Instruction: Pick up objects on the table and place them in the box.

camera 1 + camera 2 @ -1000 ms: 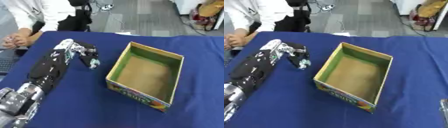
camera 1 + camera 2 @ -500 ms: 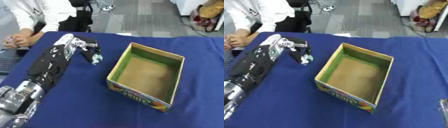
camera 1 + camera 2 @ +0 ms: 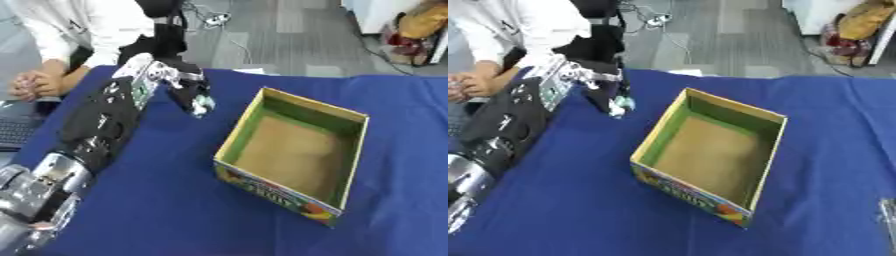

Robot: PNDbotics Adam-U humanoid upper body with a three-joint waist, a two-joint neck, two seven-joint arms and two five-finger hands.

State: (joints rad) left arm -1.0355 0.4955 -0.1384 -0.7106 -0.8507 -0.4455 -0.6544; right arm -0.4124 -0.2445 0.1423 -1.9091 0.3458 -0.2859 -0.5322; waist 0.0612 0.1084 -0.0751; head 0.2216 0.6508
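Left hand up, carrying toward the box

The black-and-silver left hand has fingers curled round a small pale object, just left of the empty open cardboard box. Release short of the rim, I reckon, drops it on the blue tablecloth.

We seem to be in a lab or office workroom. The table wears a plain blue cloth, and beyond it runs grey plank flooring with a cable trailing loose across it to a plug strip. A dark office chair stands at the far edge, beside a seated person in a white shirt. A laptop keyboard shows at the left edge, and bags sit against a white cabinet in the far corner.
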